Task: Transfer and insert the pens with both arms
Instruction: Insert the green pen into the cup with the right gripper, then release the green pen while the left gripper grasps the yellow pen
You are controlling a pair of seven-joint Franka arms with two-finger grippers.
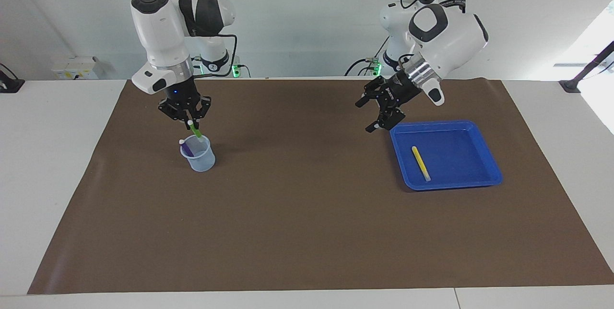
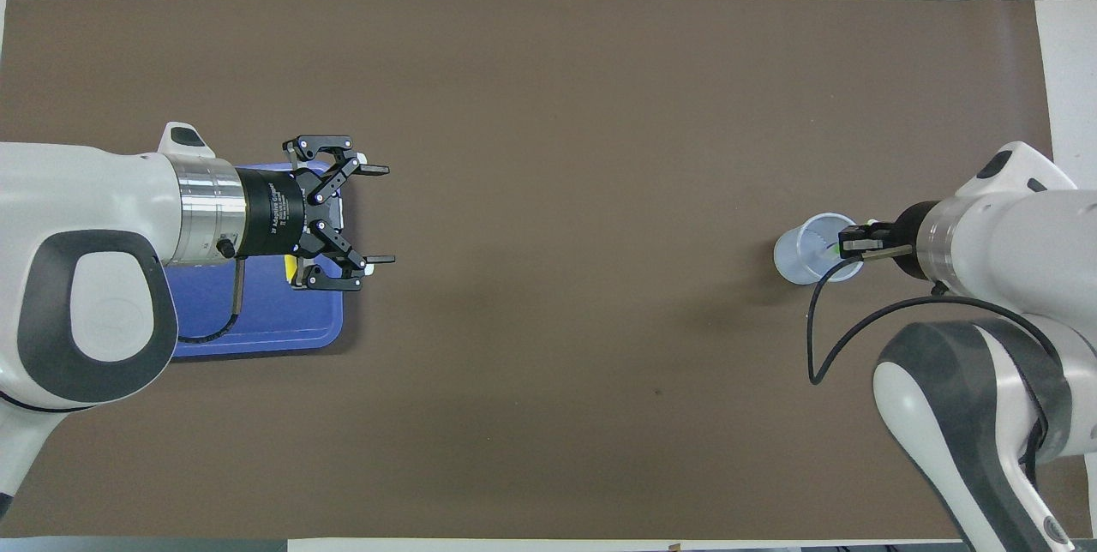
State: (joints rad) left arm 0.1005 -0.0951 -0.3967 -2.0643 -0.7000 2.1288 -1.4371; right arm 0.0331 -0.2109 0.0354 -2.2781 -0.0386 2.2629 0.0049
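Observation:
My right gripper [image 1: 190, 121] is over the clear cup [image 1: 199, 158] and shut on the top of the green pen [image 1: 195, 132]. The pen is tilted, with its lower end inside the cup's rim. The purple pen [image 1: 187, 148] leans inside the cup. The yellow pen [image 1: 420, 162] lies alone in the blue tray [image 1: 446, 185]. My left gripper [image 1: 367, 116] is open and empty, in the air over the tray's edge on the right arm's side. In the overhead view the left gripper [image 2: 383, 214] partly hides the tray [image 2: 257, 333], and the right gripper [image 2: 844, 243] covers part of the cup [image 2: 799, 265].
A brown mat [image 1: 307, 213] covers most of the white table. The cup stands toward the right arm's end and the tray toward the left arm's end. A black cable [image 2: 823, 321] hangs from the right wrist.

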